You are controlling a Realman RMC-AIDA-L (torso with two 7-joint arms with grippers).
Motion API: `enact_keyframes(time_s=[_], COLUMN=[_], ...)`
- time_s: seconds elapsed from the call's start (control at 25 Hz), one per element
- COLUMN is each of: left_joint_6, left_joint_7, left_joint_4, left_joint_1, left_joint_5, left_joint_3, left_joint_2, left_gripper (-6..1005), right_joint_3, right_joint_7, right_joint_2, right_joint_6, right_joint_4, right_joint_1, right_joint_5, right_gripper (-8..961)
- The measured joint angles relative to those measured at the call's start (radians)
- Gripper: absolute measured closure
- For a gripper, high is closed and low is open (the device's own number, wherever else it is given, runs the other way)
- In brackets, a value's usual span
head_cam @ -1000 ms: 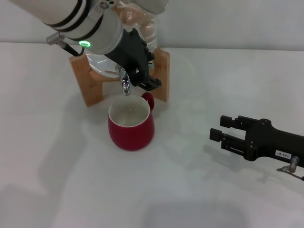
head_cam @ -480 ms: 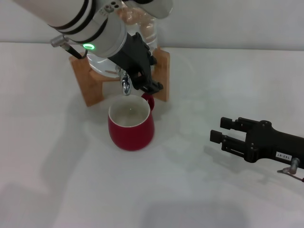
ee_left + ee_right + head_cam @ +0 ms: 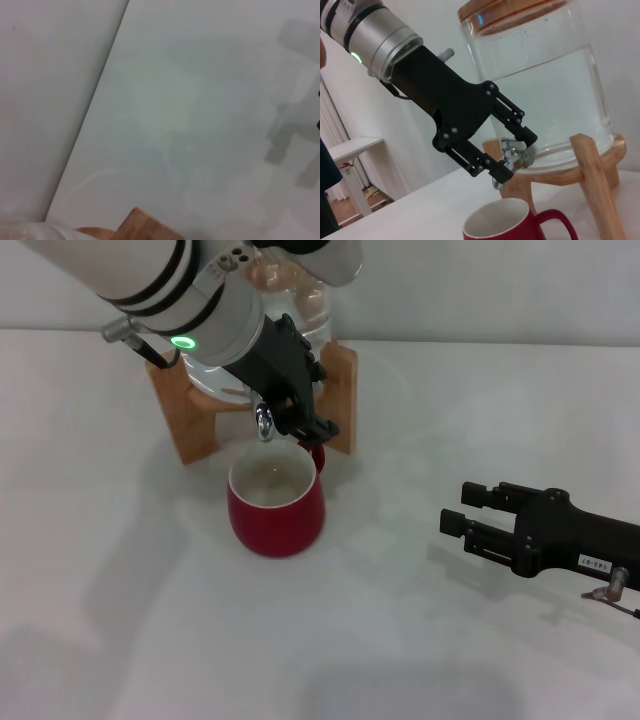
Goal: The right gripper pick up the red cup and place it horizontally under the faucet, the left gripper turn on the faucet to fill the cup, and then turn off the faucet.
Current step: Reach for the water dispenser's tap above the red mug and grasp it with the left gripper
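Observation:
The red cup (image 3: 275, 502) stands upright on the white table, directly below the chrome faucet (image 3: 263, 423) of the clear water jar (image 3: 300, 302). My left gripper (image 3: 303, 425) is at the faucet. In the right wrist view its black fingers (image 3: 525, 132) are spread on either side of the faucet (image 3: 514, 152), above the cup (image 3: 517, 227). My right gripper (image 3: 458, 522) is open and empty, low over the table to the right of the cup, pointing towards it.
The jar (image 3: 545, 85) sits on a wooden stand (image 3: 190, 425) at the back of the table. The left wrist view shows bare table, the wall and a bit of the jar and stand (image 3: 145, 227). A wall runs behind the table.
My left gripper has shifted slightly down and in along the faucet. The cup has not moved, and my right gripper has barely shifted.

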State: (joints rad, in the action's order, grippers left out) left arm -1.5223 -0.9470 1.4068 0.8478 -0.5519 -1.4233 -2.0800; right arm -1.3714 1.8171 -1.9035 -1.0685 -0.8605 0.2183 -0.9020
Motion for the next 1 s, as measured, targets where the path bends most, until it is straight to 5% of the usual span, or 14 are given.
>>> enact_keyframes(time_s=[1.0], left_joint_6=[-0.089], left_joint_7=[0.043], left_joint_4=[0.109], left_joint_1=[-0.020], left_joint_5=[-0.003], left_joint_3=[-0.055], left_joint_2=[-0.002], left_gripper=[374], right_joint_3=[0.000], right_joint_7=[-0.001], right_joint_2=[0.002], right_joint_6=[-0.004], right_joint_4=[0.002], right_joint_1=[0.001], right_joint_5=[-0.012], right_gripper=[426])
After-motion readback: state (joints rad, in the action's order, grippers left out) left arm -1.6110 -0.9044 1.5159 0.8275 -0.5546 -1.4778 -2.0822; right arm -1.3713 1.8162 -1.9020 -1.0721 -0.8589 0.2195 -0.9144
